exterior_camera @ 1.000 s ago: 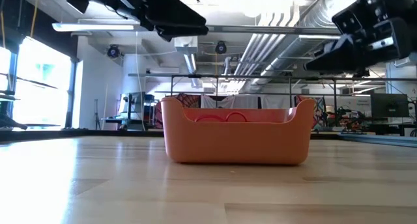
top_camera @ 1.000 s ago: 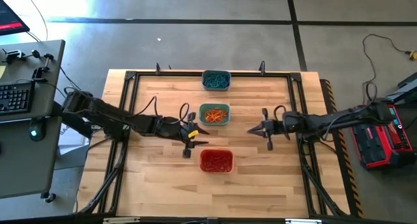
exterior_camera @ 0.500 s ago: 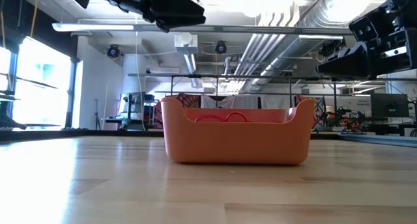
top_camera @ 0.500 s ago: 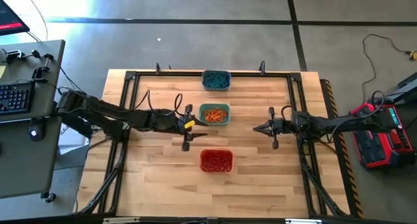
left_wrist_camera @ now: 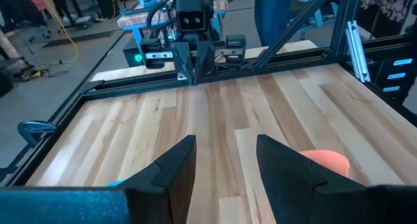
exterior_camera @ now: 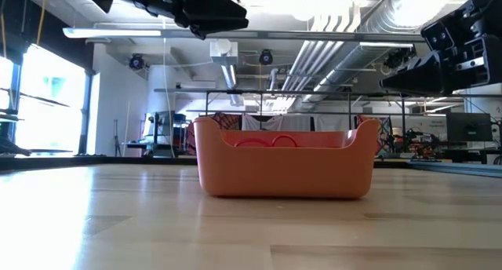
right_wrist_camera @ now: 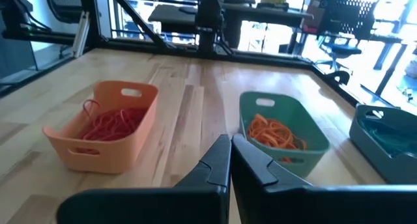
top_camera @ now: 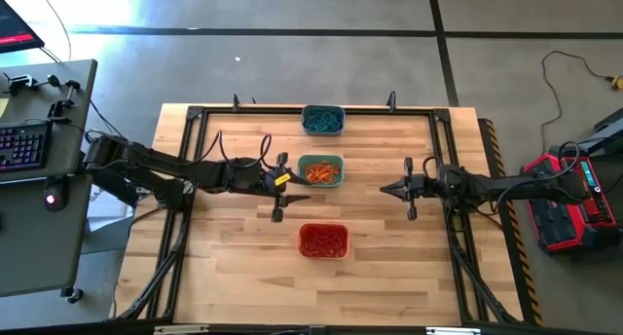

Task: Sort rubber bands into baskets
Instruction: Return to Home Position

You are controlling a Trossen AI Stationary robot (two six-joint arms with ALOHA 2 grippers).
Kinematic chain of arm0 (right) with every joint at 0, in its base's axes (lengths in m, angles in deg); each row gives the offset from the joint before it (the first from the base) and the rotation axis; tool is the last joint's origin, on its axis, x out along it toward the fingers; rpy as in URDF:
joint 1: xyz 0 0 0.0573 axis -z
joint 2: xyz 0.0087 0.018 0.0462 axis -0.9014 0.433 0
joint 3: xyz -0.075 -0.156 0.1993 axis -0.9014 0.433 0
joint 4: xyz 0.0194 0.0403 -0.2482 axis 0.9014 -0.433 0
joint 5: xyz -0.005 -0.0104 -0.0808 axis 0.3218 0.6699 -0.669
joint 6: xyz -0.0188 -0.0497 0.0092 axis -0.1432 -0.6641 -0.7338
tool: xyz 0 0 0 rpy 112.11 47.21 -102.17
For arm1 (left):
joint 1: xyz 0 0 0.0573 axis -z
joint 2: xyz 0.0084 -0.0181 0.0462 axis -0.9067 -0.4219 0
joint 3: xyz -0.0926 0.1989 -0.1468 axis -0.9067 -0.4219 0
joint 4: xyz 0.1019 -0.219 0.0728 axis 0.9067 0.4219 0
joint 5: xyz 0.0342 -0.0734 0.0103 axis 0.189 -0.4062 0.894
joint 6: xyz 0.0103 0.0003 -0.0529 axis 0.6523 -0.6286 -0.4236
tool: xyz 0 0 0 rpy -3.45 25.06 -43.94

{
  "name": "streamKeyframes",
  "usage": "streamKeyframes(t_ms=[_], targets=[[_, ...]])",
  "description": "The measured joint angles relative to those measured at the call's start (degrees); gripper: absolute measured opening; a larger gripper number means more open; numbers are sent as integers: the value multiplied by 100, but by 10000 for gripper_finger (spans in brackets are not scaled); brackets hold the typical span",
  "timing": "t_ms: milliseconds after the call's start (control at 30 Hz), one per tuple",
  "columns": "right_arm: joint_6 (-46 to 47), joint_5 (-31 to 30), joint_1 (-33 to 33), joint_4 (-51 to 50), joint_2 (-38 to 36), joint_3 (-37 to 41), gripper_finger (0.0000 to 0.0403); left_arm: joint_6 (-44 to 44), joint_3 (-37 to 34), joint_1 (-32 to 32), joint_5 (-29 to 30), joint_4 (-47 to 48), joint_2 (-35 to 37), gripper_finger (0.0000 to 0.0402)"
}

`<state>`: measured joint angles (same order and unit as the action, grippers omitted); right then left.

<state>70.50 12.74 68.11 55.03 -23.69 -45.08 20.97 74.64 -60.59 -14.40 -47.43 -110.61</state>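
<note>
Hovering just beside the teal-green rounded plastic basket [right_wrist_camera: 296, 159], on its left-arm side, the left gripper [top_camera: 300, 186] is partly open, holding nothing. Right gripper [top_camera: 386, 190] hangs on the basket's other side, a bit farther off, pinched closed, empty too. Thin orange rubber bands [right_wrist_camera: 273, 131] sit in that basket; red ones [right_wrist_camera: 114, 123] are in the orange plastic tub [right_wrist_camera: 98, 154] below it in the high view, blue-teal ones [right_wrist_camera: 394, 136] in the grey-blue tub [right_wrist_camera: 370, 151] above it.

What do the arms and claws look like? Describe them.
The left arm and right arm are dark, slim, jointed, with black cables looping along them. The left claw has black wedge-shaped fingers and a yellow tag behind it; the right claw has matching black tapered fingers.
</note>
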Motion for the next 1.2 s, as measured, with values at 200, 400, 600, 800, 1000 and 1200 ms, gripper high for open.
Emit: streamKeyframes(t_ms=[200,400,600,800,1000,1200], targets=[[18,-7,2,-95,2,0,0,56,-13,-101,-13,-85,0,154],[-61,-11,2,-95,2,2,0,-100,-917,-257,-141,-1314,127,154],[-44,-11,2,-65,-2,2,0,-432,-1635,-397,-133,-1358,940,154],[-44,-13,2,-3,-32,4,0,-519,-2342,-513,-154,-1356,1990,154],[-15,-193,1,-5,-33,4,0,-668,-2848,-785,-454,-1333,2699,154],[109,-304,2,-52,-35,4,0,-664,-3181,-965,-454,-1047,3424,154]])
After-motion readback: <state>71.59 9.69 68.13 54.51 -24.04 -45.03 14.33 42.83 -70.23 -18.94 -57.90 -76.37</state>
